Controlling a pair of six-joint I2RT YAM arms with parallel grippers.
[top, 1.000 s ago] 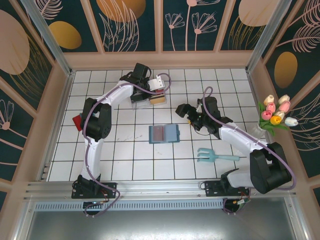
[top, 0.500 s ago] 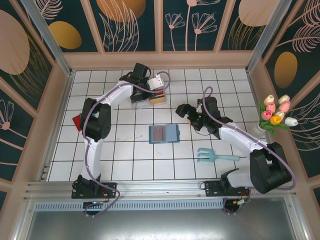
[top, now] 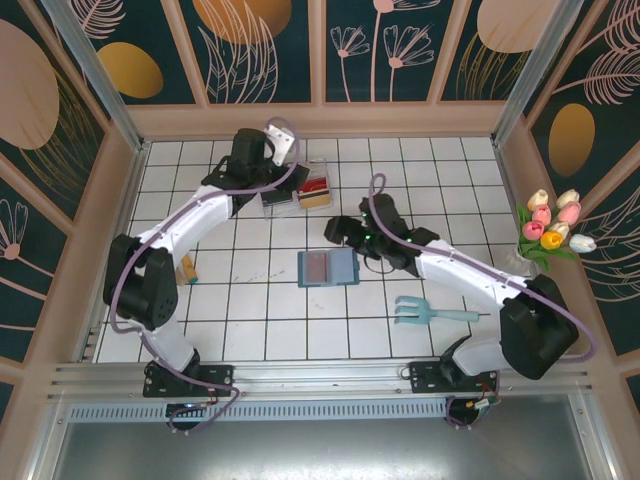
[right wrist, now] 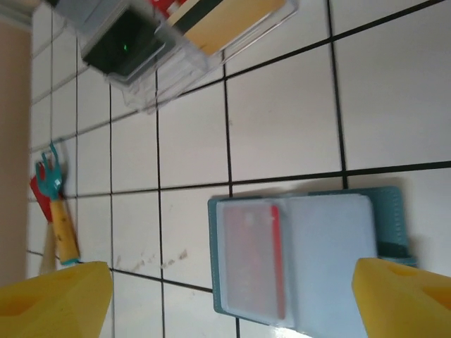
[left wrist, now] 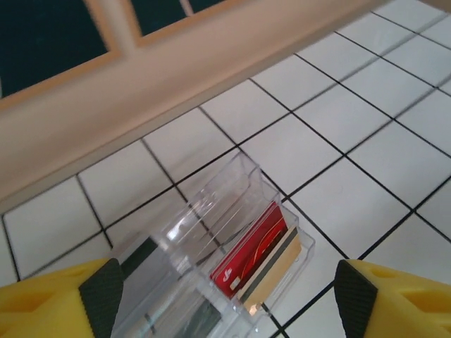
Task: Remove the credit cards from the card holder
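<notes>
The teal card holder [top: 328, 268] lies open on the tiles, and a red-edged card [right wrist: 257, 257] shows behind the cloudy window of its left panel [right wrist: 246, 310]. My right gripper [top: 340, 231] hovers over the holder [right wrist: 384, 225], open [right wrist: 229, 299] and holding nothing. A red credit card [left wrist: 250, 246] and a brownish-gold one [left wrist: 282, 267] stand side by side in the clear tray [left wrist: 211, 211]. A dark card [right wrist: 127, 39] lies in the tray's other end. My left gripper [left wrist: 229, 299] is raised above the tray, jaws wide apart and empty.
The clear tray [top: 282, 199] sits behind the holder near the back wall. A teal fork toy [top: 425, 312] lies at the front right. A small rake with an orange handle [top: 186, 268] lies at the left. Flowers [top: 552, 232] stand by the right wall.
My left gripper opened and rose off the tray, its elbow swinging left; the red card now stands in the tray. My right gripper moved left, toward the holder.
</notes>
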